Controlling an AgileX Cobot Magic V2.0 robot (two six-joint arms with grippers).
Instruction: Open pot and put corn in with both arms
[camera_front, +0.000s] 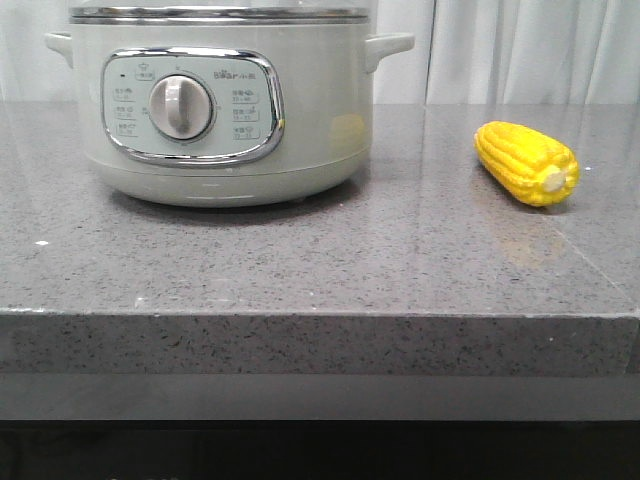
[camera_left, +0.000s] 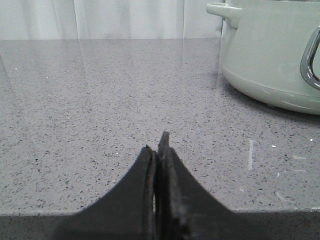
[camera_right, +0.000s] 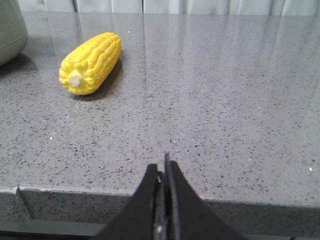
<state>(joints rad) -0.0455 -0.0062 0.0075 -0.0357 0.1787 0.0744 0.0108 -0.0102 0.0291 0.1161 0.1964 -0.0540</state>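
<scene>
The pale green-grey pot (camera_front: 225, 110) stands at the back left of the counter in the front view, dial panel facing me, its steel-rimmed lid (camera_front: 220, 13) on. One side of the pot (camera_left: 272, 55) shows in the left wrist view, off to the side of my left gripper (camera_left: 156, 145), which is shut and empty near the counter's front edge. The yellow corn (camera_front: 526, 162) lies on the counter to the right, stub end toward me. In the right wrist view the corn (camera_right: 91, 63) lies well ahead of my right gripper (camera_right: 162, 167), shut on nothing.
The grey speckled stone counter (camera_front: 330, 260) has a thick front edge just below both grippers. White curtains (camera_front: 520, 50) hang behind it. Neither arm shows in the front view.
</scene>
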